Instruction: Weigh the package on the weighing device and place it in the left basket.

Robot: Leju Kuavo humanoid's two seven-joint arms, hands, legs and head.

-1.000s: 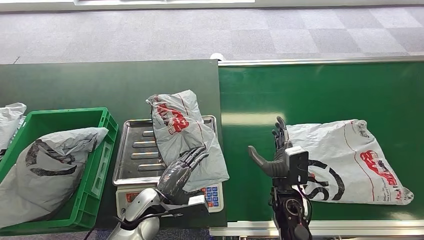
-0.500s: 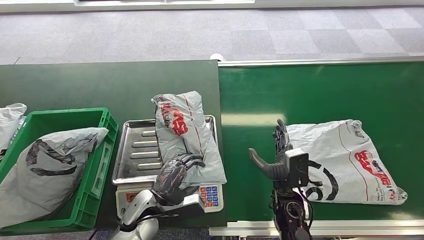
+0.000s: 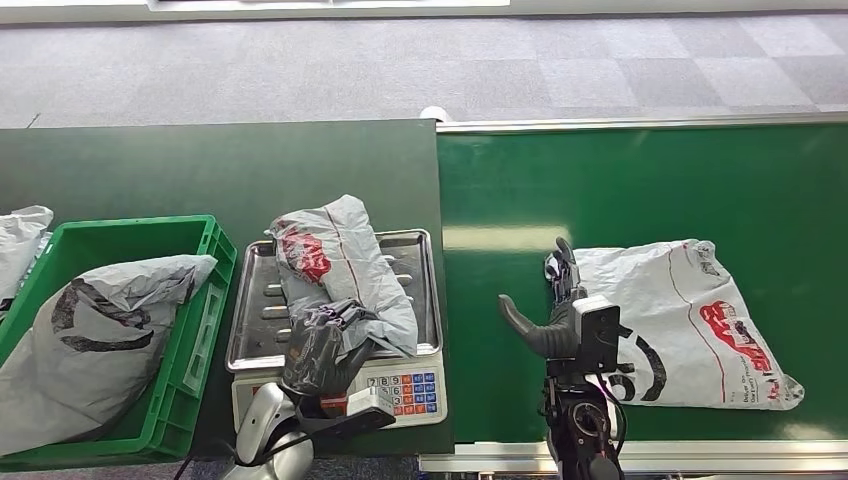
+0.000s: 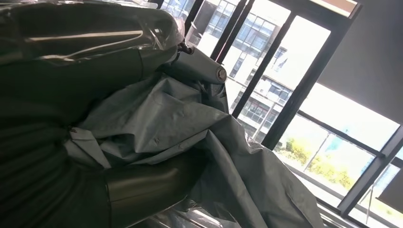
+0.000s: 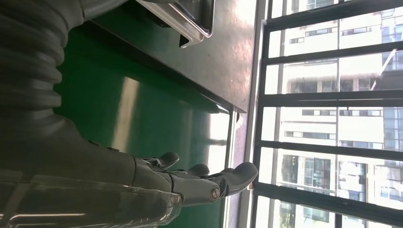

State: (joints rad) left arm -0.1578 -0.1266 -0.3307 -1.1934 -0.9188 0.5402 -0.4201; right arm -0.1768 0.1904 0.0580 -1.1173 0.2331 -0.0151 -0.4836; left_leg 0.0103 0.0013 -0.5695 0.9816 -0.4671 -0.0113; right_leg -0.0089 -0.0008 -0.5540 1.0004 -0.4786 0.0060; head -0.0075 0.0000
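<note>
A grey plastic package (image 3: 340, 265) with a red logo lies across the steel tray of the weighing scale (image 3: 420, 290). My left hand (image 3: 318, 350) grips its near end, fingers curled into the plastic; the left wrist view shows the grey plastic (image 4: 190, 123) bunched between my thumb and fingers. The green basket (image 3: 195, 330) at the left holds a grey package (image 3: 90, 340). My right hand (image 3: 552, 305) stands open above the green belt, its fingers straight, just left of a second grey package (image 3: 680, 320). In the right wrist view its fingers (image 5: 209, 183) hold nothing.
The scale's keypad (image 3: 410, 385) faces me at the table's front edge. Another grey bag (image 3: 20, 240) lies left of the basket. The conveyor belt (image 3: 640, 190) has a metal rail along its far side. Dark green tabletop (image 3: 200, 170) stretches behind the scale.
My left hand has closed on the package and drawn it left across the tray, crumpling it. The package on the belt has drifted slightly left. My right hand has stayed put.
</note>
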